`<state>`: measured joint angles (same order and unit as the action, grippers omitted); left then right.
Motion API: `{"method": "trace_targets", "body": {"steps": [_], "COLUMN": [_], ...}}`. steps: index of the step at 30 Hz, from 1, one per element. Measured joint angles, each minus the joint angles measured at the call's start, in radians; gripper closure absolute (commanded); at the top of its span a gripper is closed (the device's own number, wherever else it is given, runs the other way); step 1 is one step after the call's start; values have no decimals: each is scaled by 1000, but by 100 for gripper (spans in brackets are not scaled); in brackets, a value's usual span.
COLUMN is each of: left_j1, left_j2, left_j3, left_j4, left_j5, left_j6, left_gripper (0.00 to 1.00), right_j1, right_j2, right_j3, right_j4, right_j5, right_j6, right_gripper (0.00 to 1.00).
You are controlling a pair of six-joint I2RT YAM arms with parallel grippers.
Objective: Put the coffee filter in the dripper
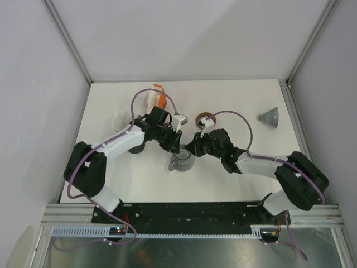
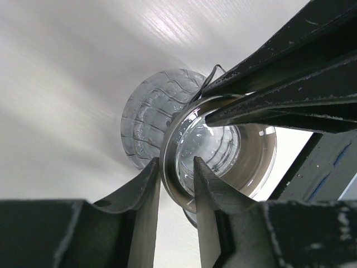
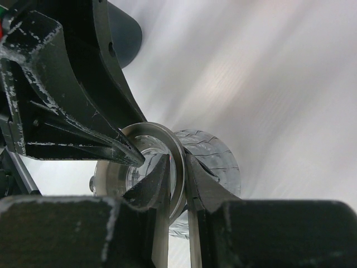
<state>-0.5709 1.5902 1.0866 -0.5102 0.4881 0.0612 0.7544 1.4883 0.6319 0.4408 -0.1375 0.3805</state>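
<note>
The dripper (image 1: 182, 161) is a clear ribbed glass cone with a metal rim, up above the table's middle between both grippers. My left gripper (image 1: 177, 147) is open around that rim on the left. In the left wrist view the left gripper (image 2: 177, 166) has one finger outside and one inside the dripper (image 2: 149, 114). My right gripper (image 1: 193, 149) clamps the rim from the right. In the right wrist view the right gripper (image 3: 177, 160) is shut tight on the dripper (image 3: 216, 155). A grey cone-shaped coffee filter (image 1: 270, 116) lies alone at the back right, far from both grippers.
A brown ring (image 1: 204, 118) sits just behind the right gripper. A white object (image 1: 119, 118) and an orange-and-white item (image 1: 159, 98) lie at the back left beside the left arm. Metal posts and grey walls enclose the table.
</note>
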Motion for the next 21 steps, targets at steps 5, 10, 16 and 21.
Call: {"method": "trace_targets", "body": {"steps": [5, 10, 16, 21], "left_j1": [9, 17, 39, 43], "left_j2": [0, 0, 0, 0], "left_j3": [5, 11, 20, 30], "left_j4": [-5, -9, -14, -19], "left_j5": [-16, -37, -36, -21], "left_j6": [2, 13, 17, 17], "left_gripper": [65, 65, 63, 61], "right_j1": [-1, -1, 1, 6], "right_j2": [32, 63, 92, 84], "right_j3": [-2, -1, 2, 0], "right_j4": [52, 101, 152, 144], "right_j5": [2, 13, 26, 53], "right_j6": [13, 18, 29, 29], "right_gripper": [100, 100, 100, 100]}}
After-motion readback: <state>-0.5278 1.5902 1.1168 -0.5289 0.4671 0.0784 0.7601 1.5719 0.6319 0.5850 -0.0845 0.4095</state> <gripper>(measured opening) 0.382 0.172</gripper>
